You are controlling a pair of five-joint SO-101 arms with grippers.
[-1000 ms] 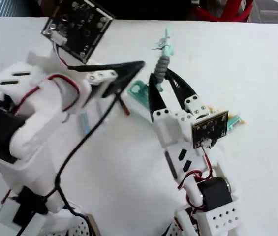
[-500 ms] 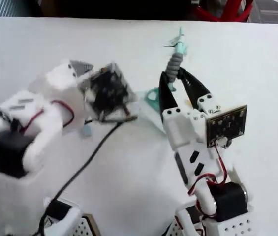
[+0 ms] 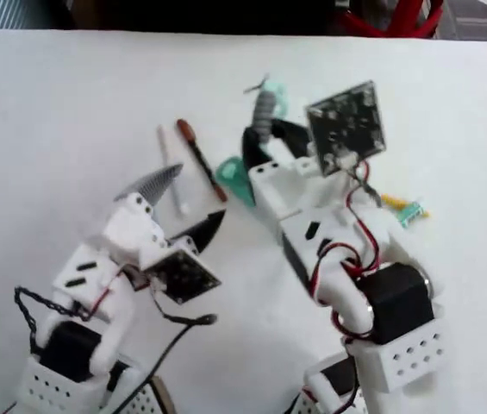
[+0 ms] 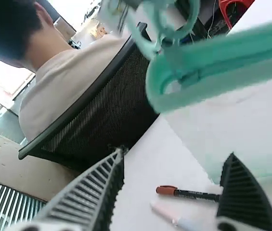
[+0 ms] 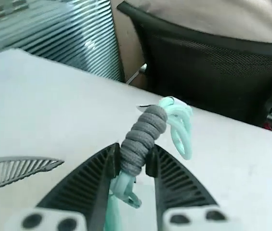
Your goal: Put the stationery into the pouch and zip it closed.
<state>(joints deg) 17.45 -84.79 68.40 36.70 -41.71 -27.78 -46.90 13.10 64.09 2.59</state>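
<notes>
Right gripper (image 5: 133, 150) clamped on the grey cord-wrapped zip pull (image 5: 140, 134) of the teal pouch (image 3: 233, 172), which sits just beside and below its fingers; left gripper (image 3: 196, 197) spread wide, holding nothing; just beyond its fingertips lie a red-capped marker (image 4: 186, 193), its print too small to read, and a white pen (image 3: 171, 168); the left wrist view shows the pouch's teal zip edge past them.

1. Bare table (image 3: 53, 103) is stretching wide along the far left.
2. Marker (image 3: 200, 159) and white pen (image 3: 171, 174) are lying just ahead of the spread left tool (image 3: 198, 191).
3. Right tool (image 3: 269, 138), clamping the grey pull (image 3: 265, 108) of the pouch (image 3: 233, 177), is crowding the centre.
</notes>
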